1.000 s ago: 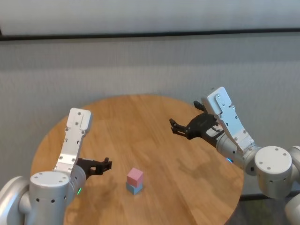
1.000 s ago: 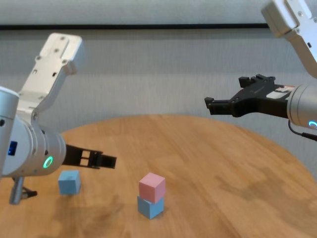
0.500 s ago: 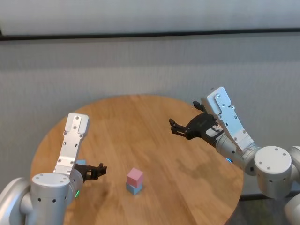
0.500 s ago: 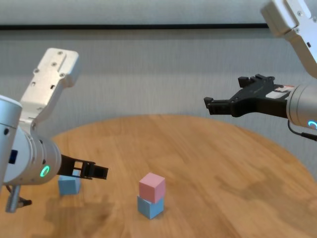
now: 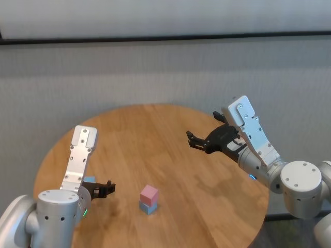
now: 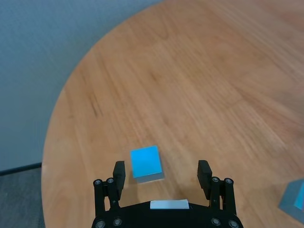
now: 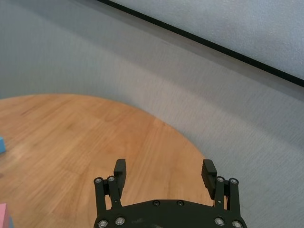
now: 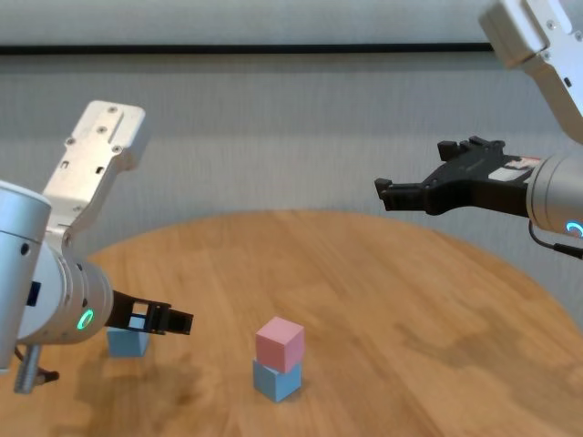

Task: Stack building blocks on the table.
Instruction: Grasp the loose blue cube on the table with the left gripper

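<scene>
Left gripper (image 6: pixel 162 172) hanging wide open over a loose blue block (image 6: pixel 146 163), not touching; pink block (image 8: pixel 279 343) sitting on another blue block (image 8: pixel 276 380), on the worktop (image 5: pixel 170 139); right gripper (image 8: pixel 412 193) waiting open, high up

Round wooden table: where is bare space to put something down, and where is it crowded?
The round wooden table is bare from the pink-on-blue cube stack to its far and right edges, beneath the raised open right gripper. Crowded: the near-left, where the open left gripper flanks the lone light blue cube.

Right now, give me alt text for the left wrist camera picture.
The left gripper, jaws open, hovers over a light blue block on a round wooden table. The corner of another blue block shows at the picture's edge.
</scene>
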